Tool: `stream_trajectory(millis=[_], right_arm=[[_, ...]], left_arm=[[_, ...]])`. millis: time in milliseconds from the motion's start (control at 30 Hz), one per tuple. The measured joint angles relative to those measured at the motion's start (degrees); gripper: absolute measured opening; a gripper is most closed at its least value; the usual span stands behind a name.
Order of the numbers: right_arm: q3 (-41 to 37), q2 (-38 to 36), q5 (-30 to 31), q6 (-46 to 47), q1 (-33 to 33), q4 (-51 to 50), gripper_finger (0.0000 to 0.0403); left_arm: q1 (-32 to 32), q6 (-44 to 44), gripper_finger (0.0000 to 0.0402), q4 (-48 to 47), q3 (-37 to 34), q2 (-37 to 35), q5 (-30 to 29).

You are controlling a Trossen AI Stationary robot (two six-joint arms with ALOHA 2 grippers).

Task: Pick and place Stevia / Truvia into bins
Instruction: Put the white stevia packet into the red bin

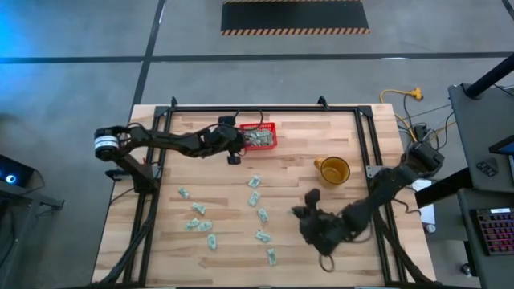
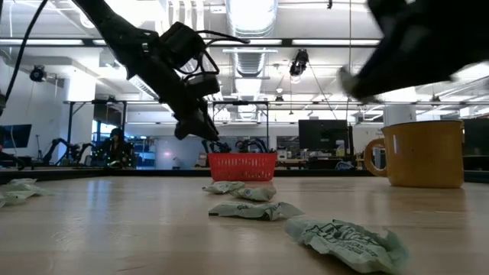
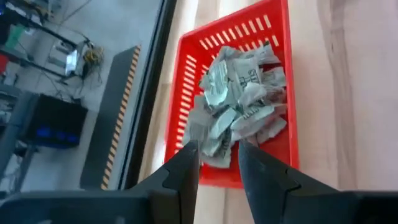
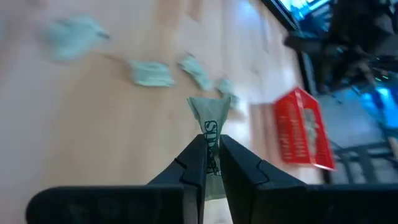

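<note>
Here we see the right end effector (image 4: 211, 163) pinching one Stevia sachet (image 4: 209, 122) above the counter (image 1: 225, 181) at five o'clock. The left end effector (image 3: 217, 168), narrowly parted and empty, hovers over the red basket (image 1: 260, 137) at twelve o'clock, piled with sachets.

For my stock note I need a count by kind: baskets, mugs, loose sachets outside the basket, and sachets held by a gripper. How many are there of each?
Red basket: 1
Yellow mug: 1
Loose sachets outside the basket: 10
Sachet held in the right gripper: 1
Total: 13, leaving out the heap inside the basket, which cannot be counted.
</note>
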Motion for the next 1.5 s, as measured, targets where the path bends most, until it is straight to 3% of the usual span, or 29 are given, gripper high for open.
stream_trajectory(millis=[267, 400, 500, 633, 800, 967, 1133, 1500], right_arm=[[0.0, 0.0, -0.01, -10.68, -16.19, 1.11, 0.0033], [0.0, 0.0, -1.43, -16.49, -24.54, 4.5, 0.0033], [0.0, 0.0, -7.09, -21.89, -30.6, 9.0, 0.0033], [-0.02, 0.0, -19.5, -27.48, -37.98, 15.68, 0.0033], [-0.02, 0.0, -30.99, -31.1, -45.13, 23.25, 0.0033], [-0.02, 0.0, -34.83, -32.61, -49.55, 24.98, 0.0033], [-0.31, 0.04, -38.31, -35.1, -52.5, 24.96, 0.0033], [-1.78, 0.09, -49.7, -35.21, -58.29, 29.63, 0.0033]], left_arm=[[-0.62, -11.18, 0.0098, -12.7, -0.07, -5.63, 1.03], [-1.54, -17.87, 0.0098, -18.84, -0.21, -8.06, 7.64], [-2.77, -22.26, 0.0098, -20.18, -0.64, -9.22, 14.08], [-5.47, -26.8, 0.0098, -21.45, -0.92, -9.38, 18.55], [-10.19, -32.57, 0.0098, -22.36, -0.92, -9.38, 18.62], [-15.31, -37.38, 0.0098, -22.13, -0.92, -9.38, 18.17], [-18.95, -40.74, 0.0098, -21.93, -0.76, -9.38, 13.76], [-21.62, -41.72, 0.0098, -20.57, -0.63, -9.34, 11.21]])
